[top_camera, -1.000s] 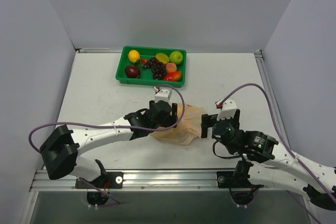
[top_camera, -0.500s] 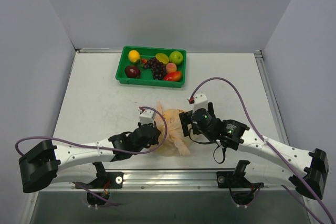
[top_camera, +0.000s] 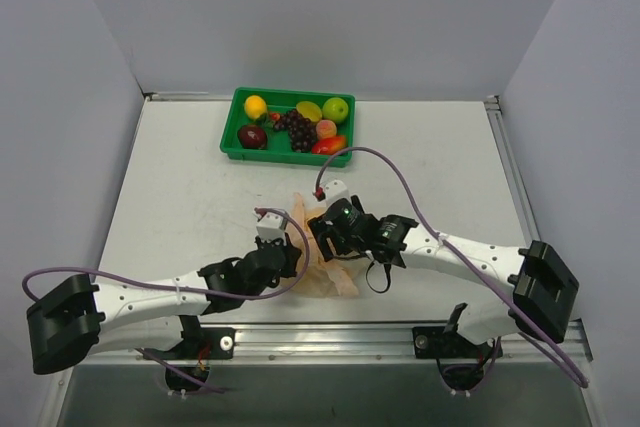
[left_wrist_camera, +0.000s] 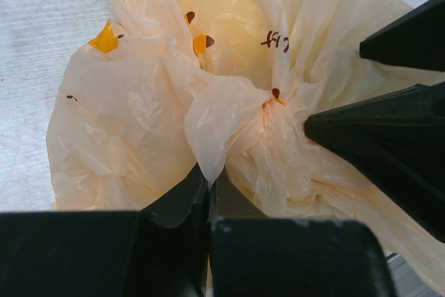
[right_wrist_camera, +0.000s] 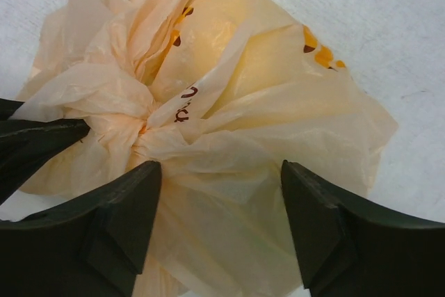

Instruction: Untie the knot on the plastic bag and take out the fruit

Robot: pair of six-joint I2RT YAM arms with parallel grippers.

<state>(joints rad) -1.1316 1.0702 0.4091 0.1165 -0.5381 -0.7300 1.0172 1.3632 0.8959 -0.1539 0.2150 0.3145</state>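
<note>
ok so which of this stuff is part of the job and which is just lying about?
Job: plastic bag, its knot, round fruit showing through the plastic.
Lying about: green tray holding grapes and a dark red apple.

Inside the plastic bag (left_wrist_camera: 125,123), fruit (left_wrist_camera: 229,26) shows only as a rounded pale yellow bulge, its kind unclear. From above, the left gripper (top_camera: 296,255) and right gripper (top_camera: 318,237) cover most of the bag.

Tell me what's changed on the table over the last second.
The left gripper drew back toward the near edge and closed on a flap of the bag beside the knot. The right gripper swung left onto the bag, jaws open astride it. The green tray stayed put.
</note>
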